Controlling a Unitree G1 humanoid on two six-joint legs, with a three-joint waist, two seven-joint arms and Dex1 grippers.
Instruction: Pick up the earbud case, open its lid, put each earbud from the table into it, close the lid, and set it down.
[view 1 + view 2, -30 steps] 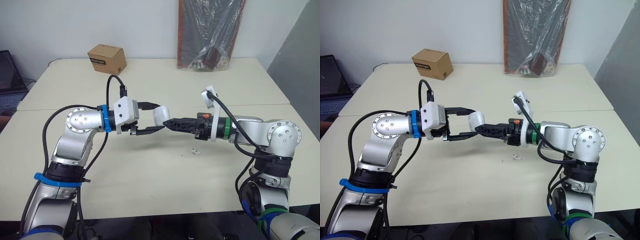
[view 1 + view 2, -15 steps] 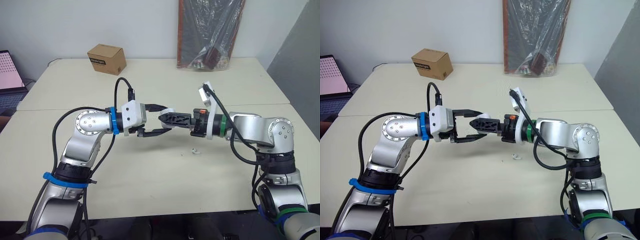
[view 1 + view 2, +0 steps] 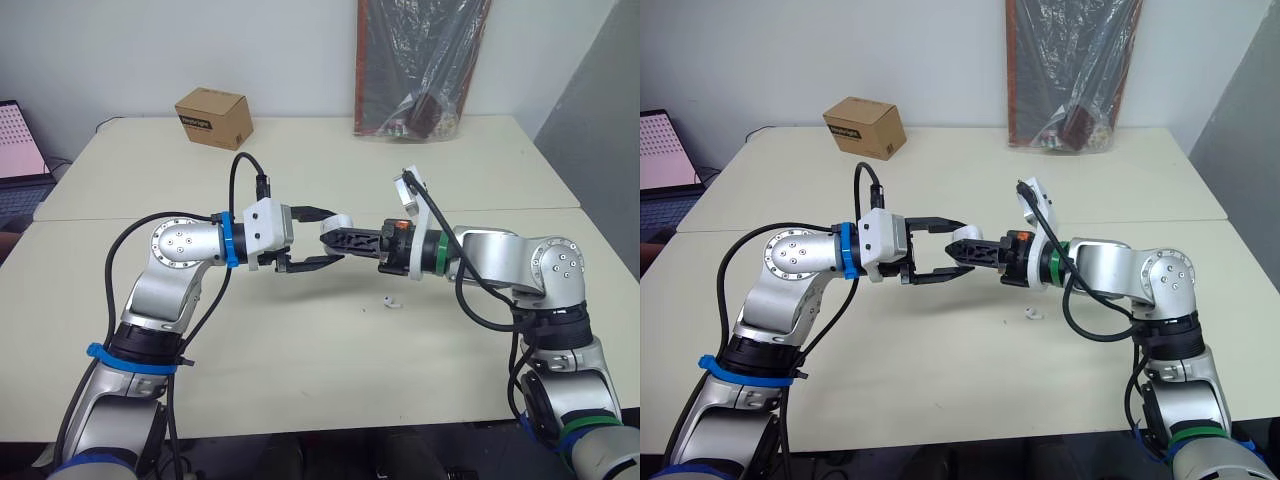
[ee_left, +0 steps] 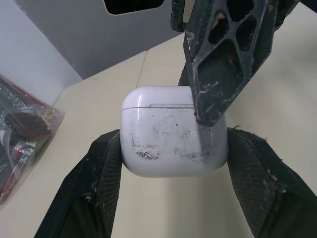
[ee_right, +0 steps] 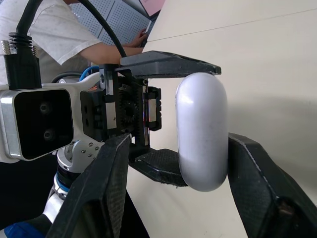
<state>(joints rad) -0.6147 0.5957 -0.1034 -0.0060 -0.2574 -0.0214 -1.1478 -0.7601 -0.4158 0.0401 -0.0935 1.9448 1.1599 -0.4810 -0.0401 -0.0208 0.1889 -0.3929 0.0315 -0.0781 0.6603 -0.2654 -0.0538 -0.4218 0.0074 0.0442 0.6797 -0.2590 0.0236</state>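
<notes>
My left jaws are clamped on the earbud case (image 4: 173,131), pinching its lower body from both sides and holding it in the air above the bench (image 3: 300,340), lid shut. My right jaws stand spread around it, gripping nothing, with one finger (image 4: 225,59) lying against the shell near the lid seam. One earbud (image 3: 391,301) lies on the bench below. The case looks light, hard and glossy (slippery, I'd judge), so I'd hold only below the seam and lever the lid gently at its front edge.
</notes>
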